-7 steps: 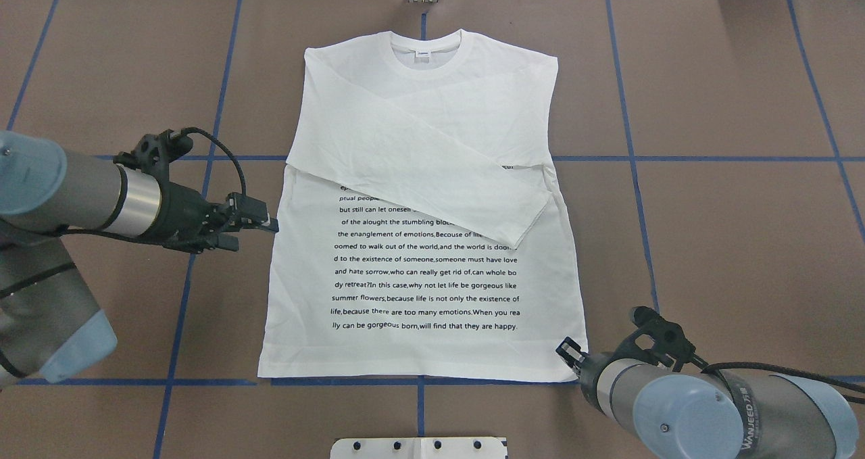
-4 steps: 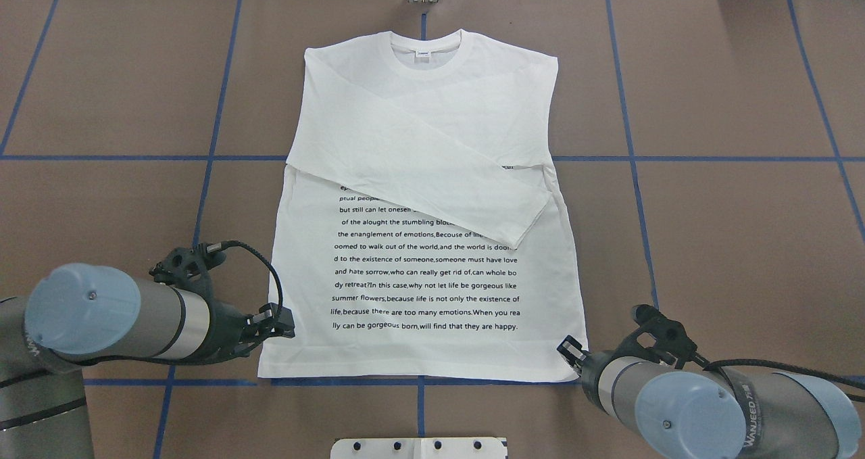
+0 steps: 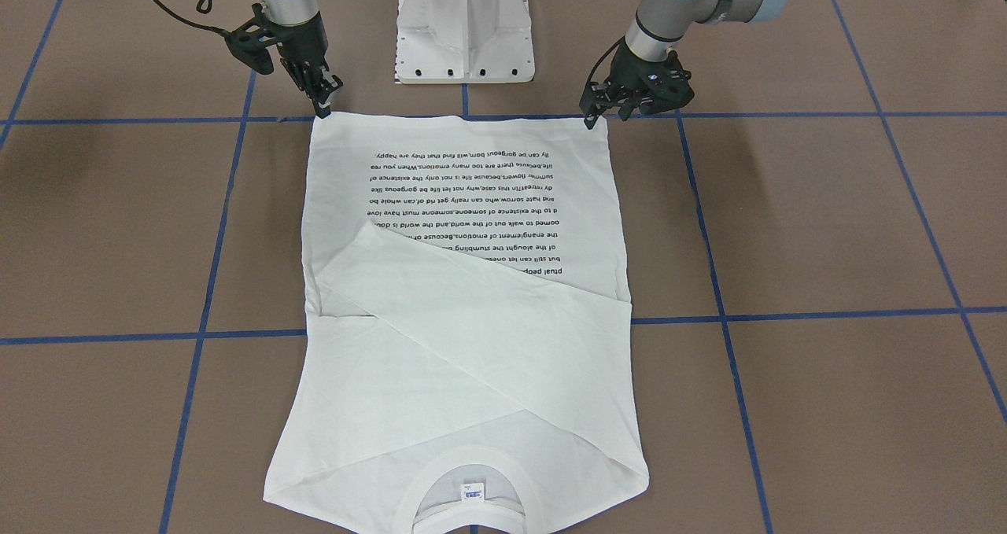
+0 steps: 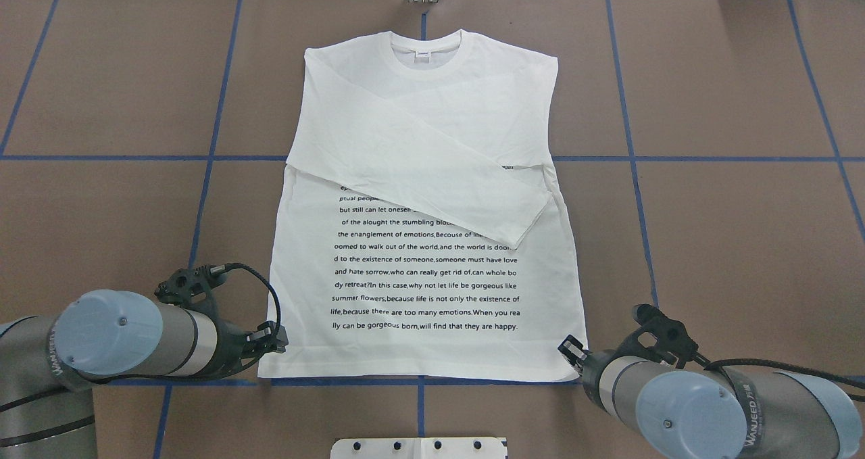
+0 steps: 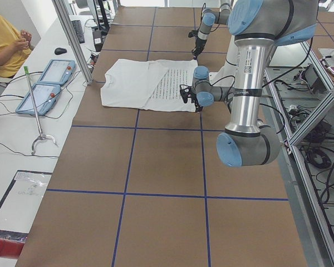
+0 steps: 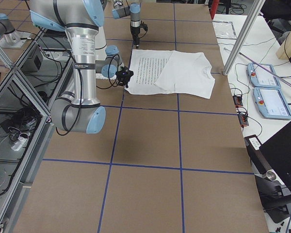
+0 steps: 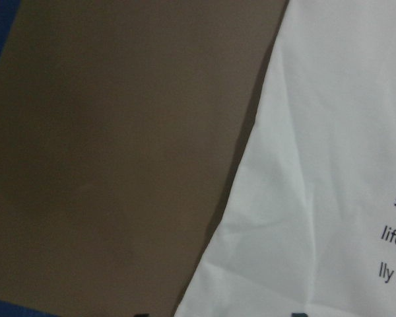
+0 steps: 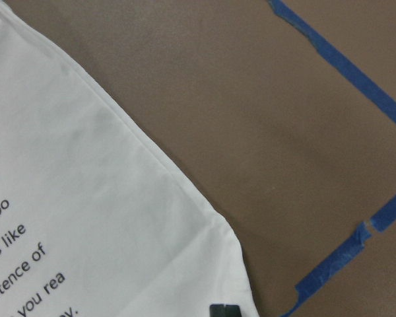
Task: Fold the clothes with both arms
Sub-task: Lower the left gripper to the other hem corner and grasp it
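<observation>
On brown paper-covered table [image 4: 730,243], gridded with blue tape lines [image 4: 709,158]: one large white long-sleeved cotton shirt [image 4: 419,175], laid flat, print side up, ribbed collar [image 4: 427,72] toward the far edge, hem toward the robot.

Condition: both sleeves folded in and crossed over the chest, the upper sleeve [image 4: 439,182] covering the top lines of the black text block [image 4: 426,273]. Body otherwise at full length, hem flat on the table.

Left claw [image 4: 276,341]: low at the hem corner on its side, jaws wide, one tip over cloth and one over bare table in the wrist view; holding nothing.

Right claw [image 4: 570,347]: on the opposite hem corner, jaws drawn narrow, by appearance nipping the corner, though the pinch itself is not shown.

Progress, as judged: sleeve folds complete. Lengthwise folding of hem toward collar outstanding, with the left grasp to be made first.
</observation>
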Controlling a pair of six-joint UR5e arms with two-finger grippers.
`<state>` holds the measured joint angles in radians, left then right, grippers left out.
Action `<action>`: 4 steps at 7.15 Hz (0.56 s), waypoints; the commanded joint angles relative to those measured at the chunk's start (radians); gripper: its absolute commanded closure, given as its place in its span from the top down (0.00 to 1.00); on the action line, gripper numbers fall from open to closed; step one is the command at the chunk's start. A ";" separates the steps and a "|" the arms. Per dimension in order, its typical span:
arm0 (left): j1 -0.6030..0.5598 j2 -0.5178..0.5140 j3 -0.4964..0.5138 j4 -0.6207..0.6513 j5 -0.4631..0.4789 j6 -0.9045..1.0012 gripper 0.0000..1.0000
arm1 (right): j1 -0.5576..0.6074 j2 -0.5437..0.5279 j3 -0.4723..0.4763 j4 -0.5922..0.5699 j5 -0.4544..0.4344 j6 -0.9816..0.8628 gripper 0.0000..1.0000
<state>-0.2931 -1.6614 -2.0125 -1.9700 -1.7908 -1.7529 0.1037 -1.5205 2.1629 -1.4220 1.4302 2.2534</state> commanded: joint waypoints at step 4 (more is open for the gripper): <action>0.034 -0.003 0.017 0.000 -0.002 0.000 0.55 | 0.002 -0.001 0.002 0.000 0.001 0.000 0.00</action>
<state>-0.2743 -1.6643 -1.9972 -1.9697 -1.7930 -1.7540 0.1055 -1.5217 2.1633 -1.4220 1.4299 2.2534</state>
